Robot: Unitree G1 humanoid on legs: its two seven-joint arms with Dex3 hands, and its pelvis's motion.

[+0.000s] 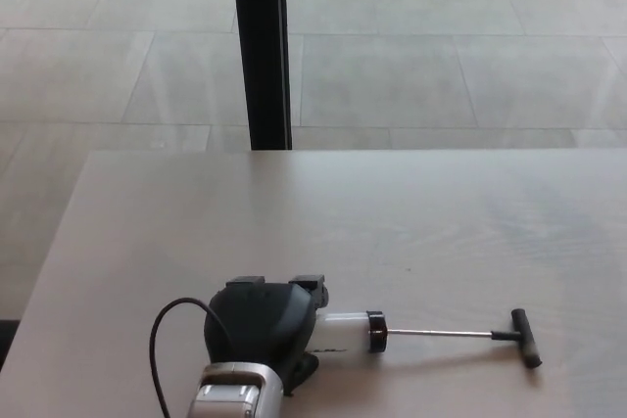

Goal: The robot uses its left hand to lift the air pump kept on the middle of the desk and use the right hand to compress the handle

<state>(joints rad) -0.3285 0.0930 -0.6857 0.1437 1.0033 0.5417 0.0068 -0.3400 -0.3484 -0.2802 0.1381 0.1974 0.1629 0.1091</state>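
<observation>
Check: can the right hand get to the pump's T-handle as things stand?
Probably yes. The T-handle sits at the end of the extended rod, with bare desk around it. The left hand is at the barrel end. The right hand isn't in view.

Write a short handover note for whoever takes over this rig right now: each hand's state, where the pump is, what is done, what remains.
Left hand: closed around the translucent cylinder of the air pump, near the front edge of the pale wooden desk.
Right hand: not in view.
Black T-handle: rod fully extended, pointing right, near the desk surface.
Done: pump grasped.
Left: lift it clear, bring the right hand in, compress the handle.
</observation>
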